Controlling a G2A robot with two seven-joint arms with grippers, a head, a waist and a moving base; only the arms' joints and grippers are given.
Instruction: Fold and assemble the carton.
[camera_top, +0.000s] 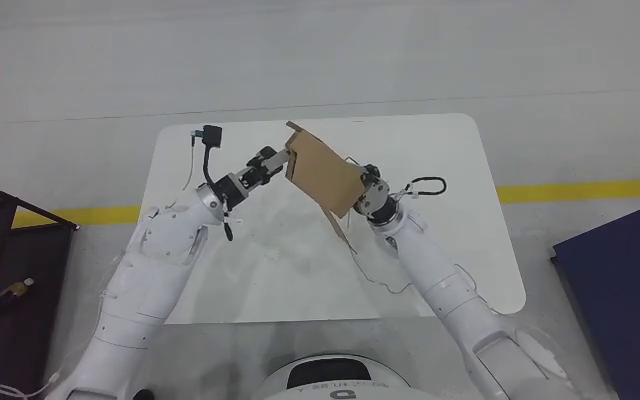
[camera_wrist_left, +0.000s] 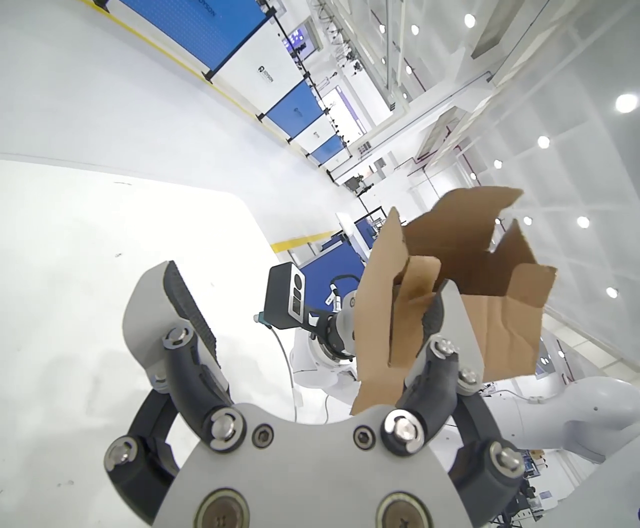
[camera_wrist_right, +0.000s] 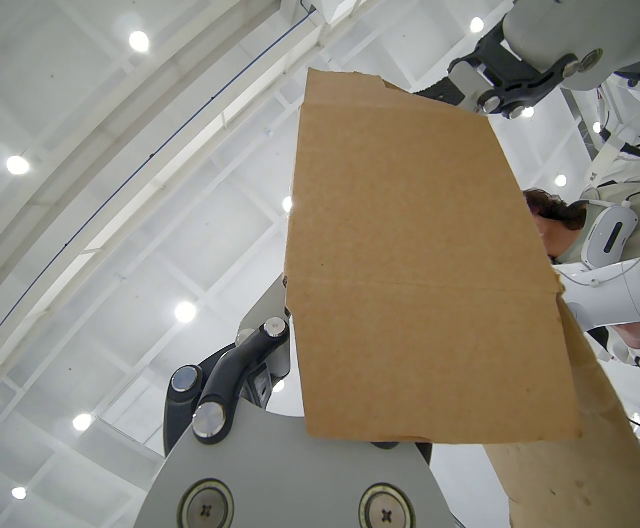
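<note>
Carton (camera_top: 322, 178) sits clamped in the right gripper (camera_top: 359, 192) above the table (camera_top: 450, 240), left gripper (camera_top: 277, 162) spread wide against it.

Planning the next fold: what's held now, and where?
The carton, gripped by the right gripper at its near end. The left gripper is open, one finger at a flap.

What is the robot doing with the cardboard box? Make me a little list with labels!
carton: brown cardboard, partly opened, flaps loose, held in the air above the table
right gripper: shut on one side of the carton
left gripper: open, one finger against the carton's opposite side
assembly: not yet finished
</note>
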